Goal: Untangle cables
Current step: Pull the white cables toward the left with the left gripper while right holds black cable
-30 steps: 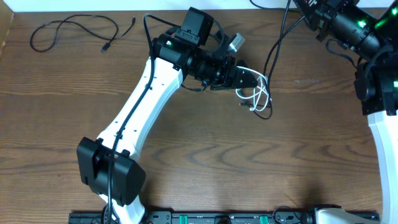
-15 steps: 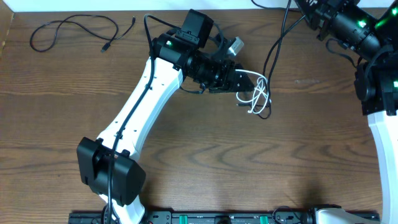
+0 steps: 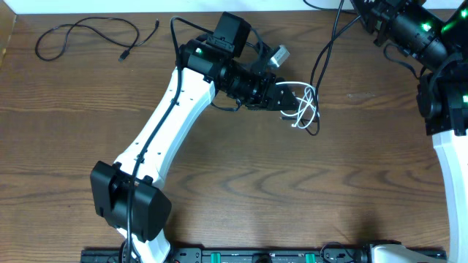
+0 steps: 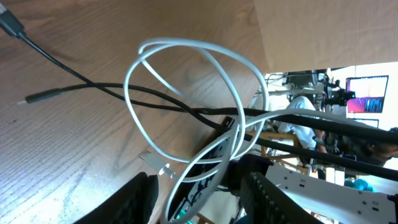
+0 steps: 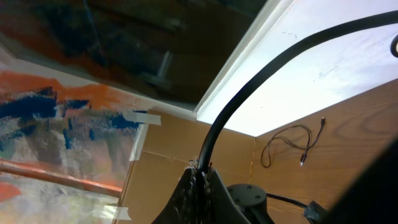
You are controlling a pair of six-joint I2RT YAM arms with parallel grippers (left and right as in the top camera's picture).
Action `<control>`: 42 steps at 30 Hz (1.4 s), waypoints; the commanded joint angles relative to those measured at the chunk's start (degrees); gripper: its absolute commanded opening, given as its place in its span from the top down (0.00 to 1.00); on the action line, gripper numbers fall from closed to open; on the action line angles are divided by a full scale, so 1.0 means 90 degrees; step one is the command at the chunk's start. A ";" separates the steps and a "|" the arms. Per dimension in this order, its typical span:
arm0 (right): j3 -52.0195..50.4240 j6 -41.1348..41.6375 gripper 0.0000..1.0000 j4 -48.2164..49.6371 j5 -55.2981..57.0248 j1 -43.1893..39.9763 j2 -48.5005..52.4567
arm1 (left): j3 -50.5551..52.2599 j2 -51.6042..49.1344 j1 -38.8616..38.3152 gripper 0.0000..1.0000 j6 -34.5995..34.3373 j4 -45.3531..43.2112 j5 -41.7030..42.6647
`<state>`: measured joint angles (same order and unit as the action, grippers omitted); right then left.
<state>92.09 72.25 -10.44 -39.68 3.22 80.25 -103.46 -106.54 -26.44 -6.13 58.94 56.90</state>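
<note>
A short white cable (image 3: 308, 107) lies coiled right of centre, crossed by a long black cable (image 3: 322, 62) that rises toward the top right. My left gripper (image 3: 295, 98) reaches into the coil. In the left wrist view the white cable (image 4: 180, 42) loops ahead and one strand runs between the fingers of the left gripper (image 4: 199, 182), whose jaws stand apart without touching it. Thin black strands (image 4: 74, 89) cross under the loop. My right gripper (image 3: 360, 10) is lifted at the top edge. In its wrist view the right gripper (image 5: 202, 169) is shut on the black cable (image 5: 280, 59).
Another thin black cable (image 3: 88, 33) lies spread out at the far left, apart from the tangle; the right wrist view shows it too (image 5: 292, 140). The left arm's white link (image 3: 172, 124) slants across the middle, and the right arm's base (image 3: 446, 109) stands along the right edge.
My left gripper has moved a little down the overhead view by the white coil, and its jaws have narrowed. The coil is in about the same place. The right arm has stayed put.
</note>
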 commanded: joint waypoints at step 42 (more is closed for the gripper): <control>0.0015 -0.0568 0.99 -0.0571 0.0017 -0.1768 -0.0002 | 0.0772 -0.0073 0.1642 0.92 -0.1219 0.0449 -0.6266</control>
<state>92.07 69.25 -14.72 -38.59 -10.52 80.25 -97.12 -106.54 -15.07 -14.76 62.61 2.96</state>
